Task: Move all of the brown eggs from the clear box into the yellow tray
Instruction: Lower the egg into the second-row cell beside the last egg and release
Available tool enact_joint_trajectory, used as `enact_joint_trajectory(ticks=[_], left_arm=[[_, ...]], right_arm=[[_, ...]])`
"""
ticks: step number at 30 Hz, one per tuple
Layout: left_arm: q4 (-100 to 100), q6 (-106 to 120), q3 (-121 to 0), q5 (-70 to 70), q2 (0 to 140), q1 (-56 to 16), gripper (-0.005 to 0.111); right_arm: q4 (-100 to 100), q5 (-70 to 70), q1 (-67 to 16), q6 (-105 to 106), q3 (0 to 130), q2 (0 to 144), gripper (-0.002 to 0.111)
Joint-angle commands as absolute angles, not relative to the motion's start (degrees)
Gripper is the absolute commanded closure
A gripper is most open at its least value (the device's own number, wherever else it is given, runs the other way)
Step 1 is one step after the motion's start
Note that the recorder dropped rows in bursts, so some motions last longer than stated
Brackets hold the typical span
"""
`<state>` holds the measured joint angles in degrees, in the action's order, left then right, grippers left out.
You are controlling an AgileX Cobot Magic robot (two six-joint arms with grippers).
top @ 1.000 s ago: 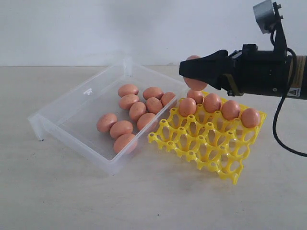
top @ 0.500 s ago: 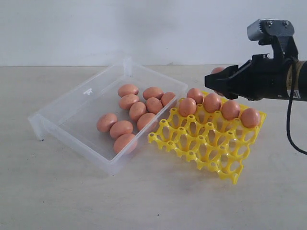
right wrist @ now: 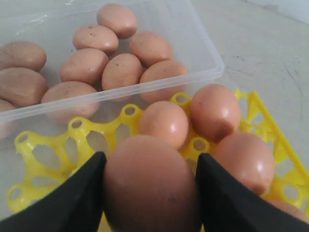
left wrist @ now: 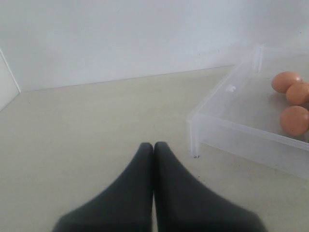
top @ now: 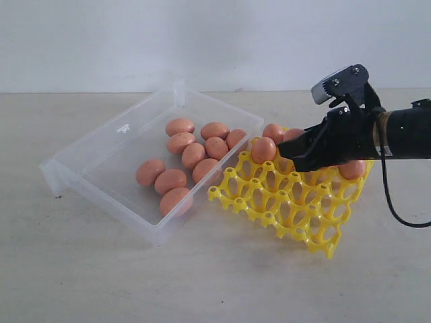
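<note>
Right pincer point(right wrist: 149, 162) grasps brown egg point(right wrist: 149, 193) low over yellow tray point(top: 316, 243). Other eggs point(top: 193, 155) lie in clear box point(top: 101, 155). Left pincer point(left wrist: 154, 147) clenched, empty. Risk: off-centre release, so egg strikes seated neighbours or rolls off pegs.

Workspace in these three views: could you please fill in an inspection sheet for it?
Surface: pale table, no spills seen.
Job's things: clear box holds ten brown eggs; yellow tray beside it has tray eggs in its far cells, near cells empty.
Clutter: nothing seen.
Grippers: right gripper shut on a held egg low over the tray; left gripper shut, empty, over bare table.
Cables: black cable hangs from the right arm, beside the tray.
Surroundings: plain white wall.
</note>
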<state>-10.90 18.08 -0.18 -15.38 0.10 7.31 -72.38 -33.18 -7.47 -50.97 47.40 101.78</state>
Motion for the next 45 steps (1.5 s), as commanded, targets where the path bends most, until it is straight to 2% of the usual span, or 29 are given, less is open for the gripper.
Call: enact_joint_trajectory(ticks=[1, 40, 45], left_arm=[[-11.12, 17.56, 0.00, -14.86, 0.00, 7.37, 0.111], [-11.12, 17.56, 0.00, -14.87, 0.00, 7.26, 0.111], [-11.12, 17.56, 0.00, -14.98, 0.00, 7.26, 0.111]], right_arm=[[-70.84, -35.85, -7.37, -49.51, 50.05, 104.88, 0.109], [-59.60, -38.02, -7.37, -41.01, 50.43, 110.65, 0.108], [-59.60, -38.02, -7.37, -41.01, 50.43, 110.65, 0.090]])
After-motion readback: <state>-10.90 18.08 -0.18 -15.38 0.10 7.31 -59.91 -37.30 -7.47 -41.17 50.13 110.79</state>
